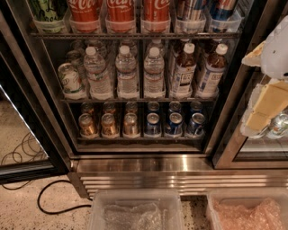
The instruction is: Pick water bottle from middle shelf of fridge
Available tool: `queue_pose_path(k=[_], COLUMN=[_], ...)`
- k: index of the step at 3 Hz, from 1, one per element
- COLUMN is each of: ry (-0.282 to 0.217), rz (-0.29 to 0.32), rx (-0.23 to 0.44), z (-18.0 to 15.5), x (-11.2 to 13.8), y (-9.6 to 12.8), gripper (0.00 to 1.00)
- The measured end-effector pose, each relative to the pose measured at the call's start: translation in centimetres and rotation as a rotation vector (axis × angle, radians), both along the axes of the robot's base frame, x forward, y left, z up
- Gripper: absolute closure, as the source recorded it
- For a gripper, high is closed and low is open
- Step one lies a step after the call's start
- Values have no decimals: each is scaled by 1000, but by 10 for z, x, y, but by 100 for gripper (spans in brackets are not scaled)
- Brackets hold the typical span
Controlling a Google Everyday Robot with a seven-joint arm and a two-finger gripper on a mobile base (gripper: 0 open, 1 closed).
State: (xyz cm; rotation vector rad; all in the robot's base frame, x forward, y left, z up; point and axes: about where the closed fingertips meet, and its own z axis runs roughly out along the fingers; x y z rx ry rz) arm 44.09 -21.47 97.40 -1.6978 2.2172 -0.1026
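Note:
The fridge [144, 162] stands open in front of me. On its middle shelf [135, 100] stand three clear water bottles with white caps: left [97, 74], middle [126, 72], right [154, 72]. Two brown tea bottles [184, 69] [211, 69] stand to their right. My gripper [250, 90] is at the right edge of the view, in front of the fridge's right frame. Its cream fingers [265, 105] are apart and hold nothing. It is to the right of the bottles, outside the shelf, and touches none of them.
Red cola cans and other cans fill the rack above. Gold cans [109, 123] and blue cans [173, 123] fill the rack below. A green-white can [69, 80] stands at the shelf's left end. The glass door [22, 134] hangs open at left. Two plastic bins [135, 209] [249, 209] and a black cable [49, 202] are on the floor.

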Motion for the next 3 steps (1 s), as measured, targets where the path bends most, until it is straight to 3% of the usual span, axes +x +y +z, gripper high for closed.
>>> queue_pose_path(k=[2, 3], ry=[-86, -132], rz=[-84, -137], rx=[103, 158], z=[-25, -59], x=[19, 42], y=[16, 29], gripper=[0, 0])
